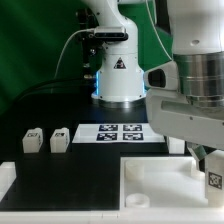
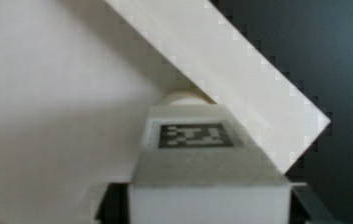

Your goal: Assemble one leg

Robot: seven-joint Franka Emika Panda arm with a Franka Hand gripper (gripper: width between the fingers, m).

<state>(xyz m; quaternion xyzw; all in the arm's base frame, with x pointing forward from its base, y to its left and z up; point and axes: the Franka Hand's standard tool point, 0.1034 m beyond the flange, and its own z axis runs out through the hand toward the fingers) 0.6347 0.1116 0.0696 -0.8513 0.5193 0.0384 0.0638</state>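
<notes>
At frame edge, leg point(image 1: 213, 176) cut off.

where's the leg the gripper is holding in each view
Exterior view: the held leg is at the exterior view's right edge, low, under the gripper, above the white panel.
Wrist view: the same leg fills the lower centre, tag facing the camera.
Shared landmark: the white panel beneath it.
</notes>
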